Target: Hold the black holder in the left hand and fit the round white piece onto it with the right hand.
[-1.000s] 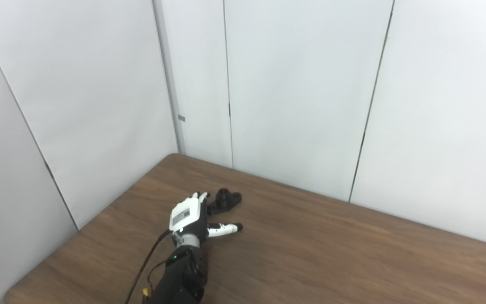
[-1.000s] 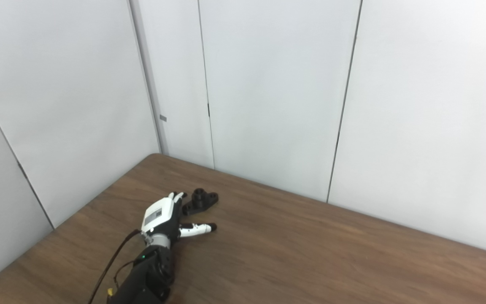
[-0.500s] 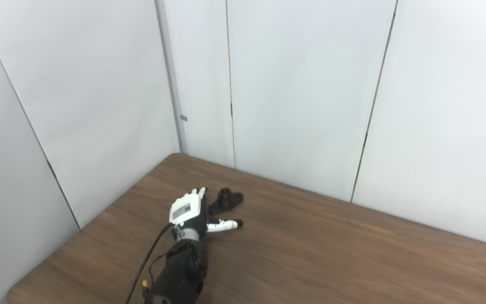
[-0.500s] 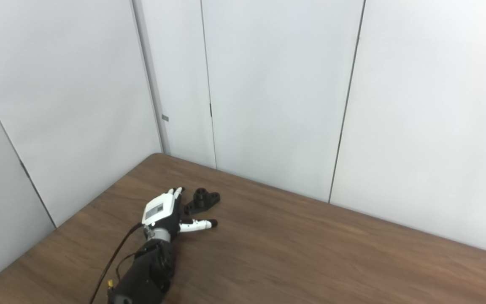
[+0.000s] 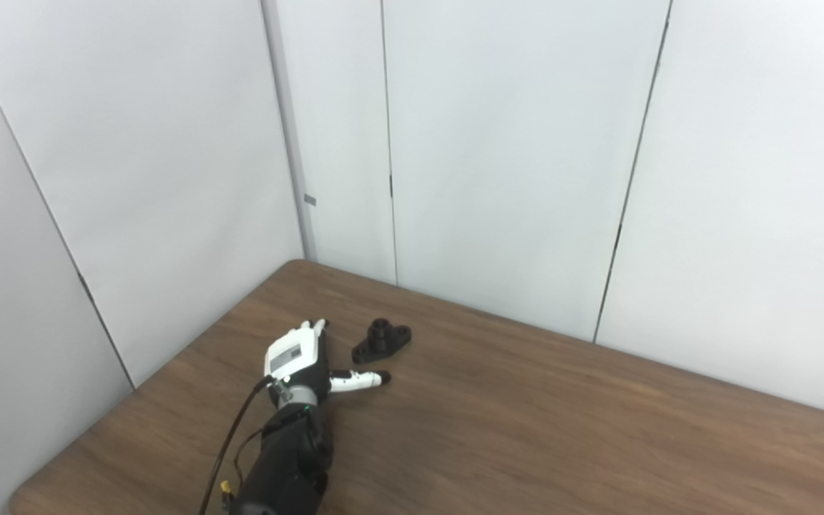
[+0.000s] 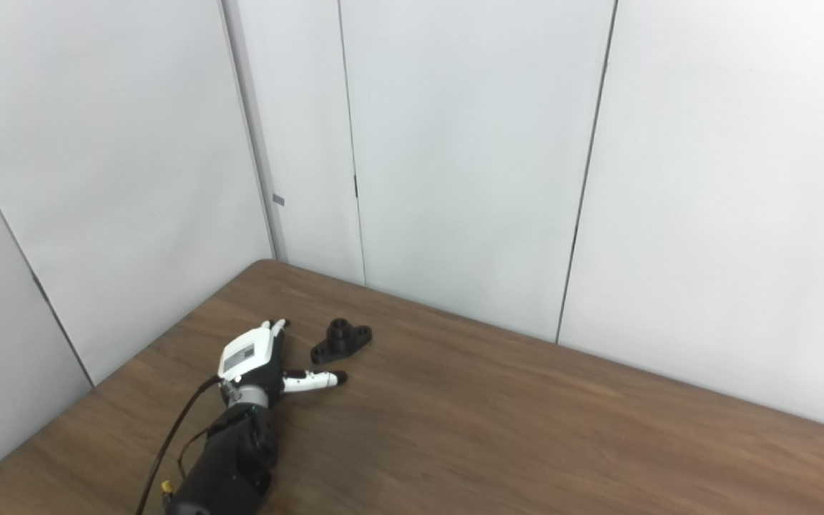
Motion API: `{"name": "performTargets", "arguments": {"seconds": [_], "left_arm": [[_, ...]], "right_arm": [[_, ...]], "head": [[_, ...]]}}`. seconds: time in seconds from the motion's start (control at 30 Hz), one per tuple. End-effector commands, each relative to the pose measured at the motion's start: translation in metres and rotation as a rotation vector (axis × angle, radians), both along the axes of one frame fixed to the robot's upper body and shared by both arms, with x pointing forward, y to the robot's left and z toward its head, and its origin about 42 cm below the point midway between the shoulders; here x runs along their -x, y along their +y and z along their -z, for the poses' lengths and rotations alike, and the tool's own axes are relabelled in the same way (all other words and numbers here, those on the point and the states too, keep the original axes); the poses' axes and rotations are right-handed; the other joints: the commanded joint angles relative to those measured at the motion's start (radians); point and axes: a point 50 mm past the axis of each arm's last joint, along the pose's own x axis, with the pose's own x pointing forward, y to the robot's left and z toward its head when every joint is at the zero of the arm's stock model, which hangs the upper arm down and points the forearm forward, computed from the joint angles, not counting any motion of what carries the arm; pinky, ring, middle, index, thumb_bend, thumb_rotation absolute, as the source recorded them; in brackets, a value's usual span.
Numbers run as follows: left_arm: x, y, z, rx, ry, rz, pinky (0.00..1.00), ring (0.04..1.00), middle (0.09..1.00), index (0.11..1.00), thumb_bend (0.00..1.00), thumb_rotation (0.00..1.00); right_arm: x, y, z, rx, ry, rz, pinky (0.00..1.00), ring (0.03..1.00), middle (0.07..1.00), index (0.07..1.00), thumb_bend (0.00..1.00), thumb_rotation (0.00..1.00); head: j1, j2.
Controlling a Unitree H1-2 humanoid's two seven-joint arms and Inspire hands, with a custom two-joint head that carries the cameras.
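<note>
While the black holder (image 5: pixel 382 340) lies ungrasped near the counter's (image 5: pixel 562 422) far left corner, my left robot hand (image 5: pixel 297 359), fingers spread and empty, must close on it.

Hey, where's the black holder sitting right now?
The black holder lies on the brown table toward its far left corner, just right of the open left hand and not touching it, beyond the hand's outstretched thumb.

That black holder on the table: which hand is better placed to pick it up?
The left hand. It lies open on the table just beside the black holder, not touching it. The right hand is nowhere in view.
</note>
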Motion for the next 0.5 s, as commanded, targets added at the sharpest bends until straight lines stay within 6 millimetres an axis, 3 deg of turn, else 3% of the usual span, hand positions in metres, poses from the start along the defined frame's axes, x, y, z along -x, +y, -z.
{"name": "performTargets", "arguments": {"seconds": [0.0,0.13,0.47], "left_arm": [[-0.0018,0.0067,-0.0169,-0.039,-0.045,-0.017,1.00,1.000,1.000,0.951,1.00,0.47],[-0.0018,0.0057,-0.0134,-0.022,-0.045,-0.016,1.00,1.000,1.000,0.942,1.00,0.46],[-0.0087,-0.0014,-0.0086,-0.001,-0.047,0.003,1.00,1.000,1.000,0.938,1.00,0.44]], "right_arm": [[0.0012,-0.0037,-0.0113,0.025,-0.050,-0.006,0.56,0.711,0.788,0.832,0.42,0.41],[0.0025,-0.0013,-0.0140,0.027,-0.046,-0.007,0.57,0.717,0.799,0.841,0.40,0.38],[0.0050,-0.0018,-0.0137,0.026,-0.049,-0.008,0.57,0.726,0.804,0.836,0.43,0.42]], "head": [[-0.002,0.002],[-0.010,0.005],[-0.021,0.003]]}}
